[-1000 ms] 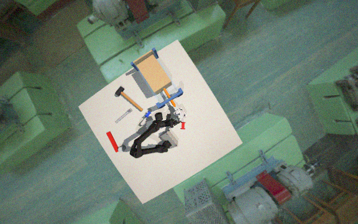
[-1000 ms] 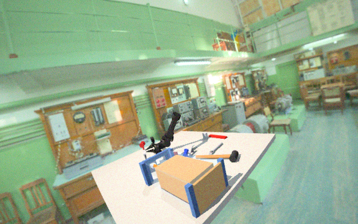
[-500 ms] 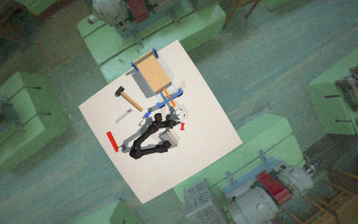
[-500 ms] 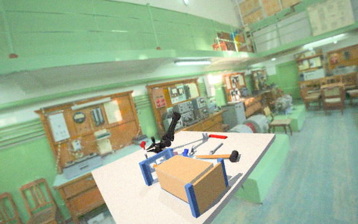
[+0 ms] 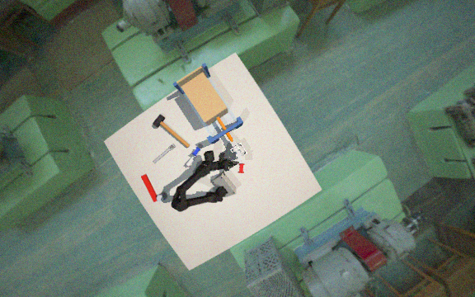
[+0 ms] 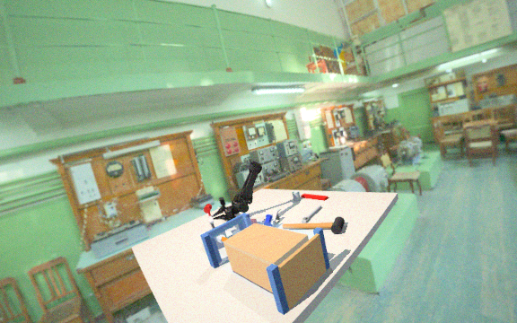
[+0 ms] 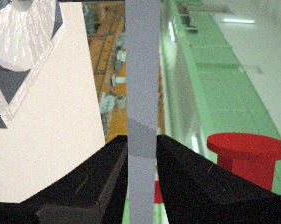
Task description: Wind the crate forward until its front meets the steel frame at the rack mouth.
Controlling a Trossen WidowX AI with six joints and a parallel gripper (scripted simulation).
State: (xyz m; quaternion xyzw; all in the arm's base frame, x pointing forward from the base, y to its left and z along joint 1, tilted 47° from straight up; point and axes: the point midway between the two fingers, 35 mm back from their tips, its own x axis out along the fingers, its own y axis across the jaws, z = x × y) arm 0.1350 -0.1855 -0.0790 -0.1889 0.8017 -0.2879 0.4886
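The tan crate (image 5: 204, 98) (image 6: 263, 242) sits flat in the cubby, a gap behind the blue front frame (image 5: 226, 131) (image 6: 212, 251). The orange strap (image 5: 221, 123) runs from its front under the frame towards the pale winch (image 5: 238, 149) (image 7: 21, 32). My gripper (image 5: 237, 163) (image 6: 214, 217) (image 7: 141, 144) is shut on the grey bar of the winch handle (image 7: 142, 75), beside the winch. The handle's red knob (image 5: 241, 167) (image 6: 207, 208) (image 7: 247, 156) stands to the right of the fingers in the wrist view. The square key and the winch's hole are hidden, so I cannot tell whether they are joined.
A black-headed hammer (image 5: 174, 134) (image 6: 310, 226) and a grey wrench (image 5: 163, 153) (image 6: 312, 213) lie left of the cubby in the top view. A red bar (image 5: 148, 188) (image 6: 314, 196) lies near the bench edge. A small blue item (image 5: 196, 151) (image 6: 268, 220) lies near the arm.
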